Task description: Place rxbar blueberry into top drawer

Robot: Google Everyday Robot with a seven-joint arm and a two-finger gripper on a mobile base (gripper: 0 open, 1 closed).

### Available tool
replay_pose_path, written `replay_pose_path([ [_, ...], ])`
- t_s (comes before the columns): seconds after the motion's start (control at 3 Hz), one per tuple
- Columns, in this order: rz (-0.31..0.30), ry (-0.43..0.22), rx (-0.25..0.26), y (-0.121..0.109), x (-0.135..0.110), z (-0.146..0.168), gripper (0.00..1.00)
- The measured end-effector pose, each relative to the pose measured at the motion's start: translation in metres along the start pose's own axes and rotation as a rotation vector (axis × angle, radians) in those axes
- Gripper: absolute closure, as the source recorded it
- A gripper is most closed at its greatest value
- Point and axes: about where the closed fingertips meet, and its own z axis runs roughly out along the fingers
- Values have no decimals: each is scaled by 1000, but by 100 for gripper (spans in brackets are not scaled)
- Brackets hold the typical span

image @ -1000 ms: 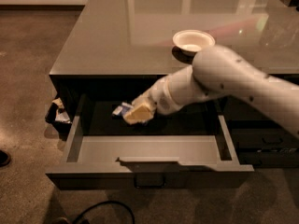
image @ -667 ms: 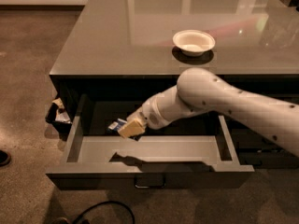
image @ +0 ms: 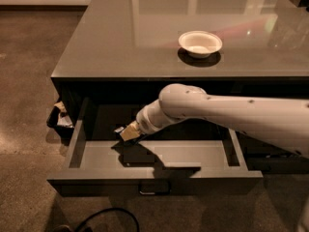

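The top drawer [image: 203,159] is pulled out wide, grey with a lighter grey inside and a small metal handle [image: 154,188] on its front. My gripper [image: 127,132] reaches down into the drawer's left half, low over its floor. A small dark blue rxbar blueberry [image: 119,129] with white markings sticks out at the gripper's tip, held between the fingers. My white arm [image: 227,115] stretches in from the right across the drawer.
A white round bowl [image: 200,43] stands on the glossy grey countertop [image: 135,37] above the drawer. A dark bin with crumpled paper [image: 60,119] sits on the floor left of the cabinet. A black cable [image: 104,216] lies on the floor in front.
My gripper with the bar has moved down and to the left, deeper into the open drawer. The bowl and drawer have not moved.
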Motion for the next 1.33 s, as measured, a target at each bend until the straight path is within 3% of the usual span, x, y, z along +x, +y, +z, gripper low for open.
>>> replay_pose_path([
  [0.33,75,41,88,-30,-7,20,64],
  [0.67,138,61,135,-46,-14,34,41],
  [1.33,156,63,138,-47,-14,35,0],
])
